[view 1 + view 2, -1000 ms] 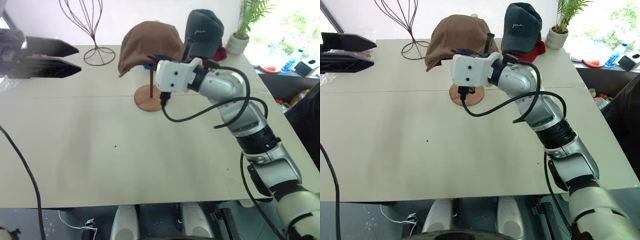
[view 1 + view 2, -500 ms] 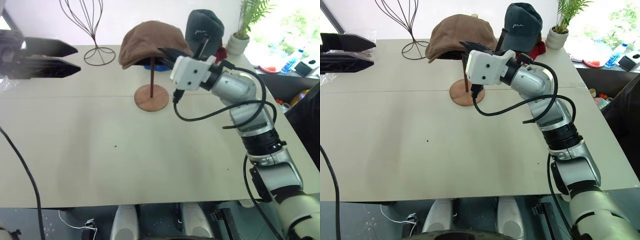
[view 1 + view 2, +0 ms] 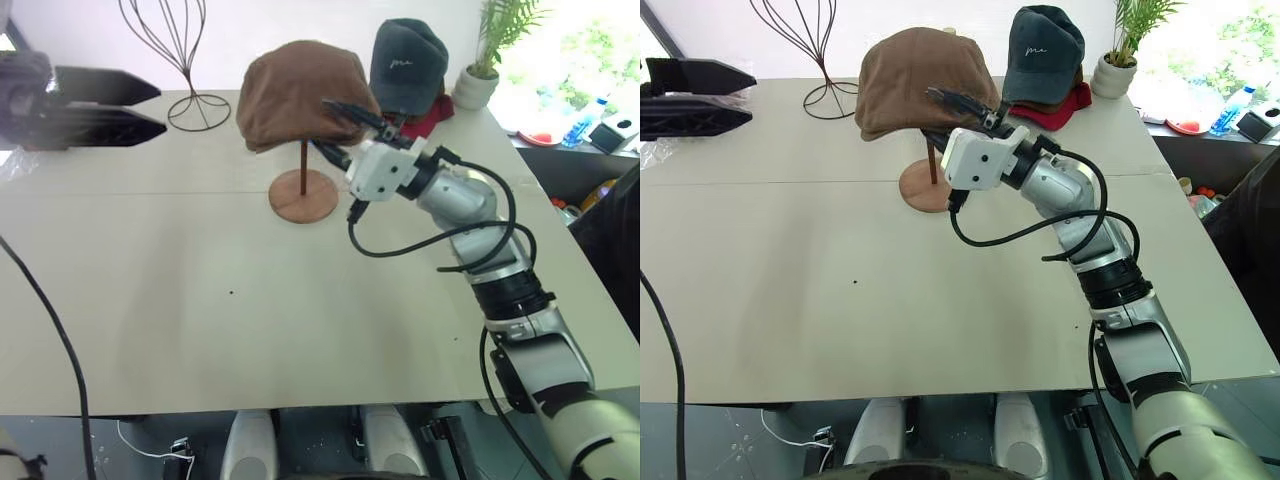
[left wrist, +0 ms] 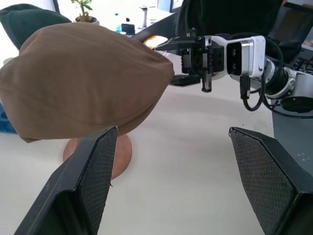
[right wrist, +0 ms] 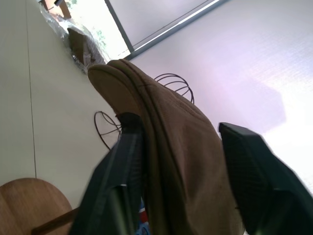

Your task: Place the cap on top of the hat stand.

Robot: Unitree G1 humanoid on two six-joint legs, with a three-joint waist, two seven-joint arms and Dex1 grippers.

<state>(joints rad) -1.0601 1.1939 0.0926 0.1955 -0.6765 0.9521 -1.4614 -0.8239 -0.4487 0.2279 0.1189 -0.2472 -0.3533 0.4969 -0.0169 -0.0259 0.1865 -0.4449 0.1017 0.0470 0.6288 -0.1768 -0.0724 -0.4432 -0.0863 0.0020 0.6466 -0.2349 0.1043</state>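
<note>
1. The right gripper [image 3: 962,112] sits at the cap's near-right edge with its two black fingers spread apart, one above the brim and one below it. In the right wrist view the brown fabric runs between the two fingers [image 5: 254,186], which stand clear to either side and do not pinch it.
2. Whether either finger still brushes the cloth cannot be told from the head views; the upper finger lies right against the cap's rim.
3. The left gripper [image 3: 150,110] hangs well off to the left above the table [image 3: 200,300], its fingers wide apart and holding nothing. From the left wrist view the cap is up and to the left, beyond the left finger.
4. The brown flat cap [image 3: 300,92] rests on top of the wooden hat stand [image 3: 303,190], draped wider than the stand's top disc, which it hides completely. Only the thin pole and round base show beneath it.
5. Behind stand a black wire head-shaped stand [image 3: 175,50], a dark grey baseball cap [image 3: 407,60] over a red cap [image 3: 425,118], and a potted plant [image 3: 485,60].
6. A small blue object behind the pole, under the cap's edge, is too hidden to identify.
</note>
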